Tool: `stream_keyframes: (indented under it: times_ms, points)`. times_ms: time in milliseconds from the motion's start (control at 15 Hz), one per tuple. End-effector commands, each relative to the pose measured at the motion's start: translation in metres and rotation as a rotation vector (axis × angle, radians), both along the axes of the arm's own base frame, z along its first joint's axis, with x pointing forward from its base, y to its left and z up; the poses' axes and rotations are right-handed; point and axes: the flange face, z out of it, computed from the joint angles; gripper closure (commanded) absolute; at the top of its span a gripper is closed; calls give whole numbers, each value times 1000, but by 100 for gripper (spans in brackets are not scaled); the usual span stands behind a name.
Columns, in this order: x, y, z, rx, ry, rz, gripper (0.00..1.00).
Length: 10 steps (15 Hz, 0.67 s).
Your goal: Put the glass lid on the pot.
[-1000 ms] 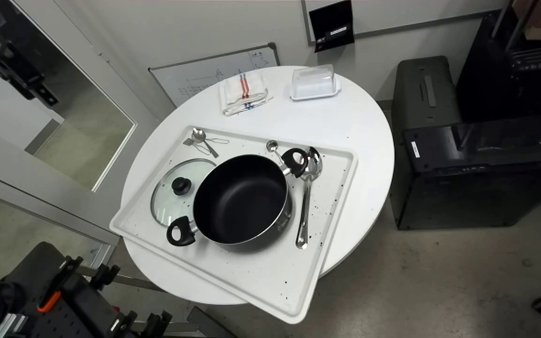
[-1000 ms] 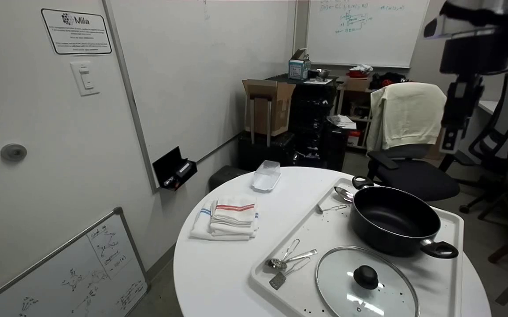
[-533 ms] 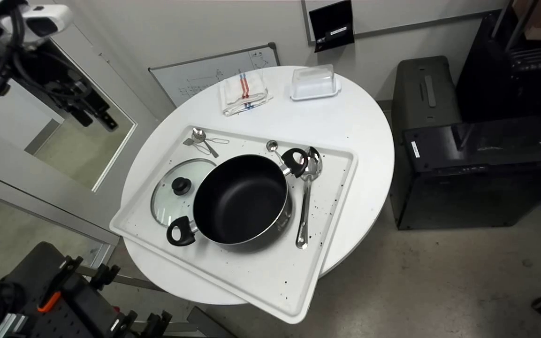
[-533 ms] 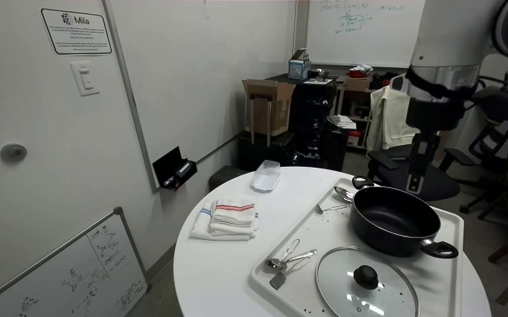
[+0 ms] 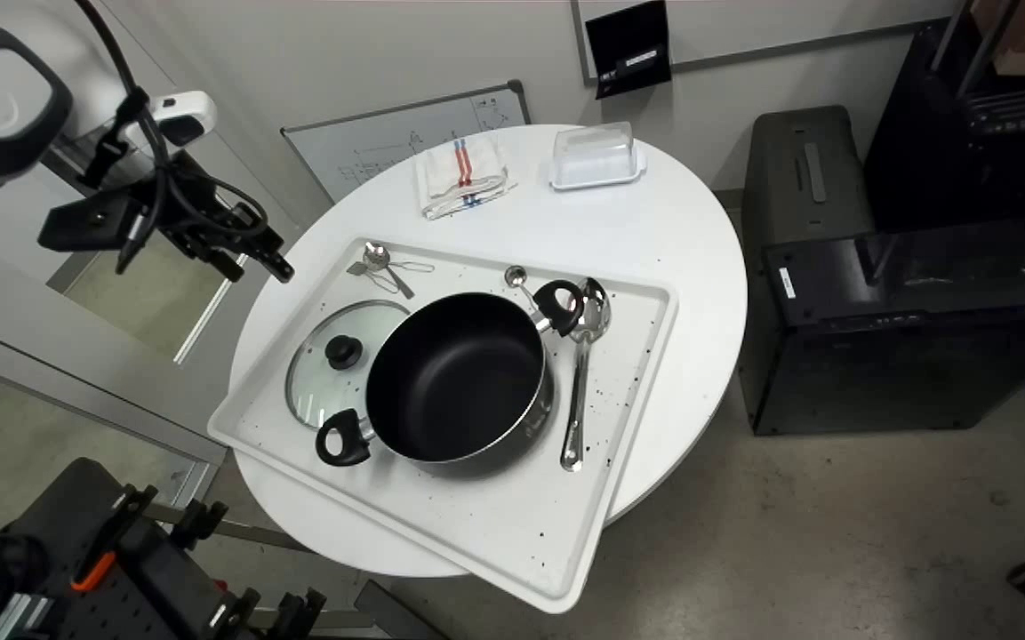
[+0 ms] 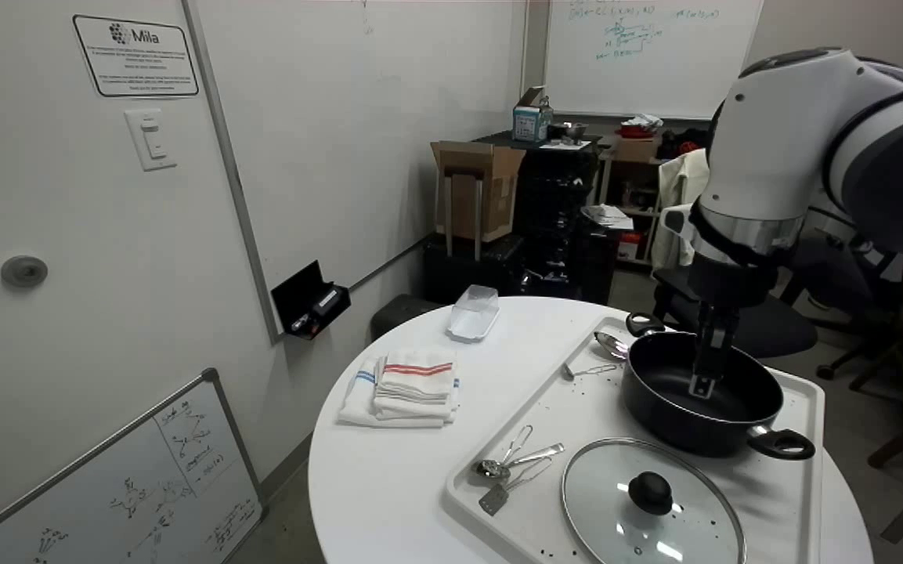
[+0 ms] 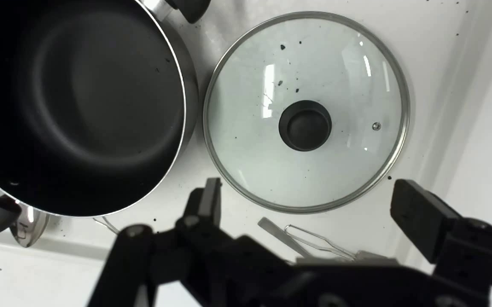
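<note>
The glass lid lies flat, knob up, on the white tray beside the pot; it shows in both exterior views [image 5: 312, 382] [image 6: 608, 501] and the wrist view [image 7: 246, 157]. Its black knob [image 7: 305, 125] faces up. The black pot stands uncovered on the tray in both exterior views [image 5: 454, 382] [image 6: 694, 431] and at the left of the wrist view [image 7: 109, 98]. I cannot tell if lid and pot touch. My gripper [image 5: 260, 271] [image 6: 702, 385] [image 7: 307, 182] is open and empty, in the air above the utensil side of the lid, fingers pointing down.
The tray [image 5: 441, 533] also holds small utensils [image 5: 383, 267] near the lid, a small ladle [image 5: 516, 277] and a large metal spoon [image 5: 576, 400] by the pot. Folded towels [image 5: 463, 173] and a clear-lidded dish [image 5: 596, 160] stand on the round table [image 5: 672, 240].
The arm has come in over the tray: my gripper has moved right in an exterior view and lower toward the lid in both. The lid and pot have not moved.
</note>
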Motion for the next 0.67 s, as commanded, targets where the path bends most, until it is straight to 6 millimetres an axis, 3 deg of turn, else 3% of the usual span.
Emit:
stream_keyframes:
  times_ms: [0, 600]
  points:
    - [1, 3, -32, -10, -36, 67, 0]
    - [-12, 16, -106, -1, -27, 144, 0]
